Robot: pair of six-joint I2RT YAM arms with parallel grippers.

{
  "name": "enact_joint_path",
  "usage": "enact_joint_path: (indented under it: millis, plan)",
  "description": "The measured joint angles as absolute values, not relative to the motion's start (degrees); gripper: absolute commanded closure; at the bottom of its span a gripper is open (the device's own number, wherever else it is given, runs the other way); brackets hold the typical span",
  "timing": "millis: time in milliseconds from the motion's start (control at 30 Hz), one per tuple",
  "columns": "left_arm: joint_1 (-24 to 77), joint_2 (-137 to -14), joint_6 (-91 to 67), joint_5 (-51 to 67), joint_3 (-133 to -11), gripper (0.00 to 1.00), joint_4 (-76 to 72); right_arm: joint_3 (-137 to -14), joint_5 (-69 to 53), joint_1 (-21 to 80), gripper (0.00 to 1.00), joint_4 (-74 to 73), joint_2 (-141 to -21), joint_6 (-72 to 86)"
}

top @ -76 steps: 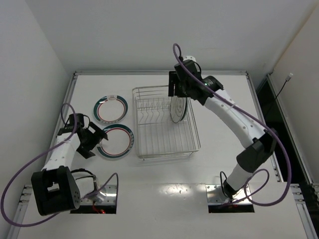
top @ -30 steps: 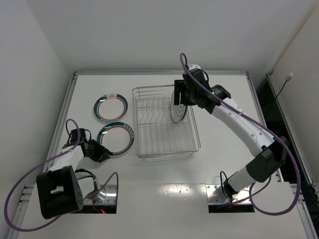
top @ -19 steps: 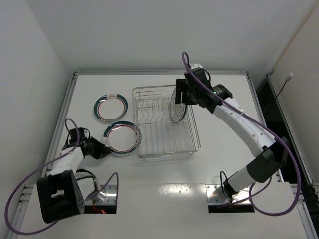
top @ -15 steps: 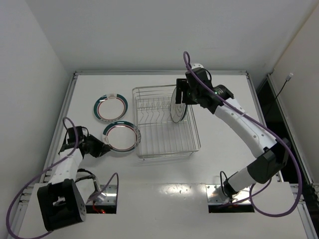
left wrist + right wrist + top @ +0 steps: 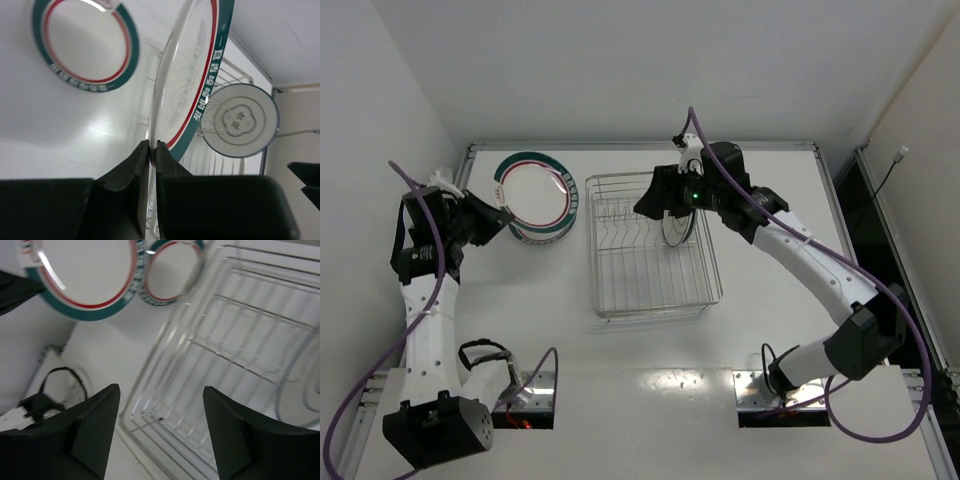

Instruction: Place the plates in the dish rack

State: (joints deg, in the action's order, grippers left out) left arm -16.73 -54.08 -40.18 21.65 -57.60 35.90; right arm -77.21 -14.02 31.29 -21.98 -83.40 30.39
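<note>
white tabletop (image 5: 770, 300) under plain walls, seen from above: the wire rack (image 5: 655, 313) sits mid-table, and a white plate (image 5: 678, 228) stands on edge in its far right part. left of the rack, the left gripper (image 5: 492, 218) holds a banded plate (image 5: 535, 190) tilted in the air, over a second banded plate (image 5: 546, 238) lying flat on the table.

left wrist view: the fingers are pressed together on the lifted plate's rim, pinching it. the plate shows nearly edge-on, with the rack and its white plate beyond.

right wrist view: the right gripper (image 5: 161, 437) hangs over the rack, fingers spread, nothing between them.

step in hand, as i judge it: carrying the lifted plate across to the rack. next it needs bringing to the right gripper, which must close on it before the left lets go.
</note>
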Motion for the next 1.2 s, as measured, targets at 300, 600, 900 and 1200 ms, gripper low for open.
enact_joint_path:
  millis: [300, 600, 900, 1200]
  plan:
    - [-11.5, -57.0, -41.2, 34.5, -58.5, 1.0, 28.2, -70.5, -36.2, 31.2, 0.31, -1.5, -83.5, 39.6]
    - [-9.4, -57.0, -42.7, 38.9, -57.8, 1.0, 25.6, -68.0, -39.0, 31.2, 0.31, 3.8, -84.0, 42.2]
    - [-8.1, -57.1, -43.2, 40.6, -57.8, 1.0, 24.2, -66.3, -37.9, 30.3, 0.31, 2.9, -84.4, 42.1]
    - [-3.5, -57.6, -47.2, 40.9, -57.6, 1.0, 20.6, -61.2, -37.7, 28.0, 0.41, 8.0, -85.4, 45.7]
